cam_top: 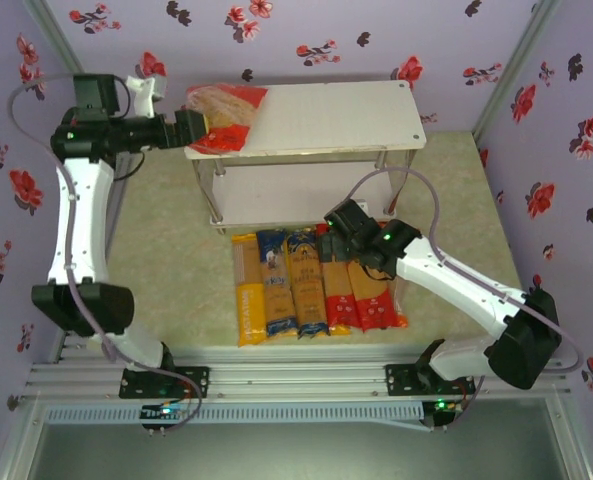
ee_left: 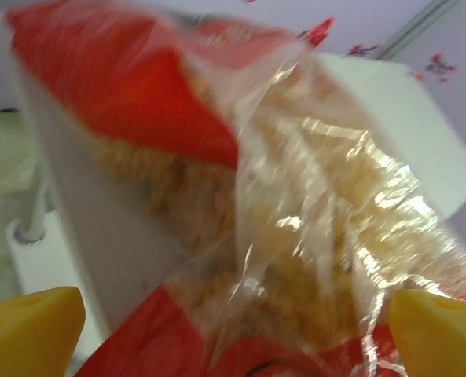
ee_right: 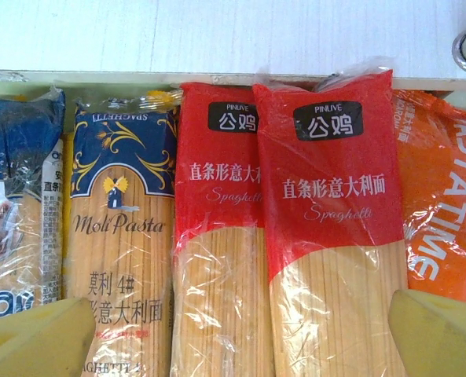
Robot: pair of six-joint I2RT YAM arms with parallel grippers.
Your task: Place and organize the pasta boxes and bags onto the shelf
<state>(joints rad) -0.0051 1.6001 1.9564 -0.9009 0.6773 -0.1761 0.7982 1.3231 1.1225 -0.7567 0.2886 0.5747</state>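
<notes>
- The red-ended pasta bag (cam_top: 224, 112) is laid on the left end of the top board of the shelf (cam_top: 356, 110), with part of it overhanging the edge.
- The left gripper (cam_top: 189, 128) is held at that end, jaws spread wide either side of the bag, nothing pinched.
- The spaghetti packs (cam_top: 296, 285) are lined up side by side on the table (cam_top: 176, 260), just before the shelf.
- The right gripper (ee_right: 233, 338) is poised above the two red packs (ee_right: 327, 212) — jaws parted, nothing gripped.
</notes>
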